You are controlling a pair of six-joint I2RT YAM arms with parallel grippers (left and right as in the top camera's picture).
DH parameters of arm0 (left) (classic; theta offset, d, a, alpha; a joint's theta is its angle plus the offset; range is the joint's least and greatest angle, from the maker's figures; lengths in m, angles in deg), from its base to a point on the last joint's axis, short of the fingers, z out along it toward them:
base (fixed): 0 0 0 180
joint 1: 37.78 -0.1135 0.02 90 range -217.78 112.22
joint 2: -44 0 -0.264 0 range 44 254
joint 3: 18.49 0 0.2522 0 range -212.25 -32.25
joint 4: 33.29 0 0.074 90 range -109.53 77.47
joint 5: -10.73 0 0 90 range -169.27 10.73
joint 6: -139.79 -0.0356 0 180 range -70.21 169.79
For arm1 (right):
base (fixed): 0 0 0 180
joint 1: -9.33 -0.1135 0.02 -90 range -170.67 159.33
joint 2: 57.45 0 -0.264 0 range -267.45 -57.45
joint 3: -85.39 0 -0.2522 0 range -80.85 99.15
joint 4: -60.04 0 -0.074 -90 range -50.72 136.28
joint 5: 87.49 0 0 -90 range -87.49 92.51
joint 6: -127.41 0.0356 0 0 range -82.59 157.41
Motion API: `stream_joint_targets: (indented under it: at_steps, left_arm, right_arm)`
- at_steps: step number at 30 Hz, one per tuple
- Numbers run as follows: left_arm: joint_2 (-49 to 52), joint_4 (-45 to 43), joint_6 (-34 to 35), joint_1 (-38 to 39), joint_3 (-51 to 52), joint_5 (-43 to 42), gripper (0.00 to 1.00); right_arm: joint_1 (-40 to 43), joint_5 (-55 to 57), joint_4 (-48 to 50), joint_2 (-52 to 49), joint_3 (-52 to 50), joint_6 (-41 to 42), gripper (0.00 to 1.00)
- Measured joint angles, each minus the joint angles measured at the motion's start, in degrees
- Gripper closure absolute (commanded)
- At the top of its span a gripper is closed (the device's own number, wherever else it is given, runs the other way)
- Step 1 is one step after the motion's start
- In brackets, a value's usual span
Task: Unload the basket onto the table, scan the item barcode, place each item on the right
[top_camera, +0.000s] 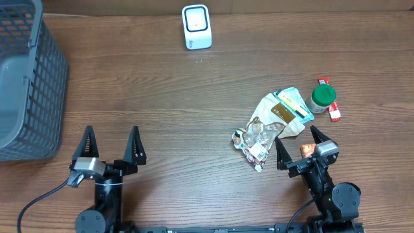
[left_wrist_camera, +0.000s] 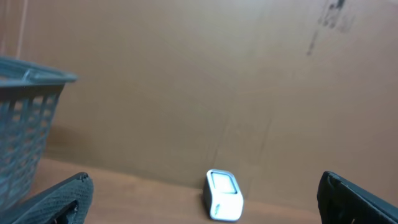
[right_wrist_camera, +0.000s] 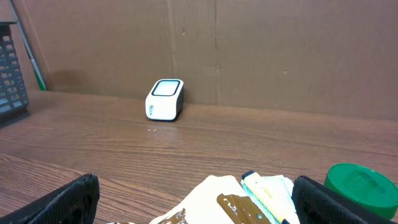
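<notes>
A white barcode scanner [top_camera: 196, 26] stands at the table's far edge, also visible in the left wrist view [left_wrist_camera: 222, 195] and the right wrist view [right_wrist_camera: 165, 99]. A pile of items lies at the right: a cream and brown packet [top_camera: 277, 115], a clear wrapped snack [top_camera: 255, 144], a yellow and teal packet [top_camera: 294, 103], a green-lidded jar [top_camera: 323, 97] and a red packet [top_camera: 334, 112]. My right gripper [top_camera: 299, 144] is open just in front of the pile, the cream packet [right_wrist_camera: 249, 199] lying beyond its fingers. My left gripper [top_camera: 110, 144] is open at the front left, holding nothing.
A grey mesh basket [top_camera: 26, 77] stands at the left edge of the table. A brown cardboard wall [right_wrist_camera: 249, 50] rises behind the table.
</notes>
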Motion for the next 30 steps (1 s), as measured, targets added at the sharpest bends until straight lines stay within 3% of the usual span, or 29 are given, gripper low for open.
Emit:
stream_joint_targets:
  at_steps: [5, 12, 30]
  left_arm:
    - [0.0, 4.5, -1.3, -0.3, 3.0, 0.0, 0.00]
    - [-0.1, 18.8, -4.5, -0.6, 3.2, 0.1, 0.00]
    - [-0.1, 18.9, -5.8, -0.6, 3.2, 0.2, 0.00]
  right_arm:
    - [0.0, 0.0, 0.0, 0.0, 0.0, 0.0, 0.00]
    - [0.0, 0.0, 0.0, 0.0, 0.0, 0.0, 0.00]
    - [0.0, 0.0, 0.0, 0.0, 0.0, 0.0, 0.00]
